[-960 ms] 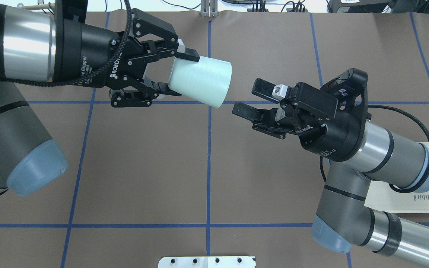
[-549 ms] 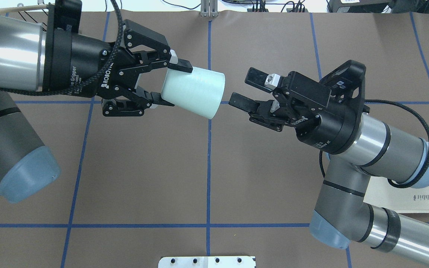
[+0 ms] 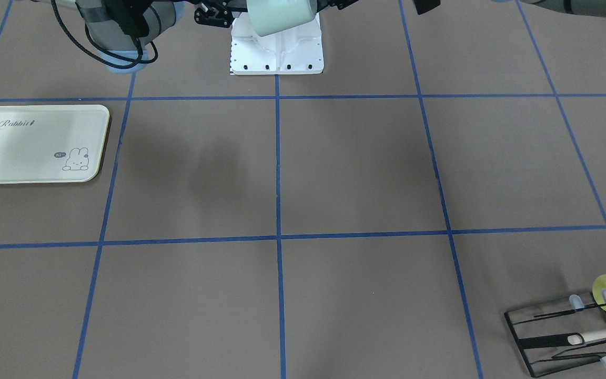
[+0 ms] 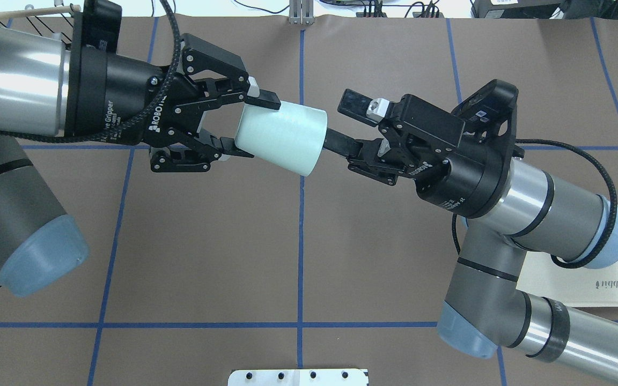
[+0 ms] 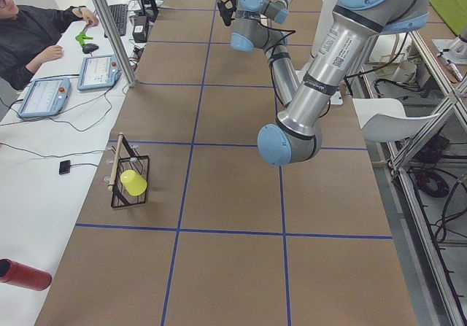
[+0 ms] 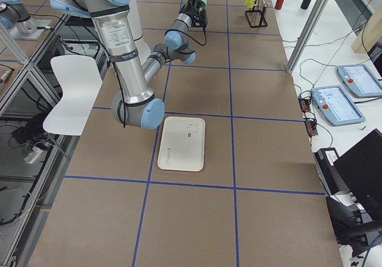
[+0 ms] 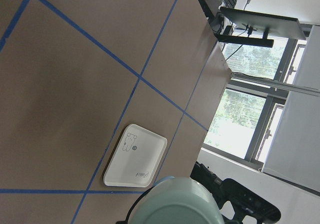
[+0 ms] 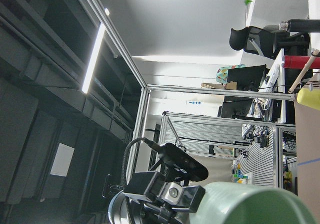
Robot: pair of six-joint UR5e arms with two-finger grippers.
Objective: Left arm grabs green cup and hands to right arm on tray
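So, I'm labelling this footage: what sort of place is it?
Most likely a robotics lab: the left gripper holds a green cup toward the right gripper over a table gridded in blue tape, and an operator sits by teach pendants.

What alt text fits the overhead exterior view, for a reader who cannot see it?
The left gripper holds the green cup sideways in the air by its narrow end, above the brown table. The open right gripper faces the cup's wide end, with one finger at its rim. The tray lies partly hidden under the right arm.
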